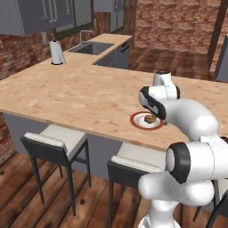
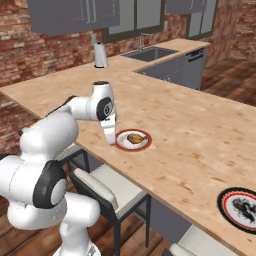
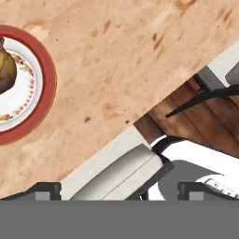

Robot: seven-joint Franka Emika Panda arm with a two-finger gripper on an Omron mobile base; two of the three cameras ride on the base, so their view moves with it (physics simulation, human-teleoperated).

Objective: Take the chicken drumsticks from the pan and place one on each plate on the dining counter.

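Observation:
A red-rimmed plate lies near the front edge of the dining counter. One brown chicken drumstick rests on it. My gripper points down just left of that plate, over the counter's edge. It is open wide, with nothing between its fingers. A black-rimmed plate sits further right along the same edge. The pan is out of view.
Stools stand below the counter's front edge, right under my hand. At the far end are a paper towel roll and a sink.

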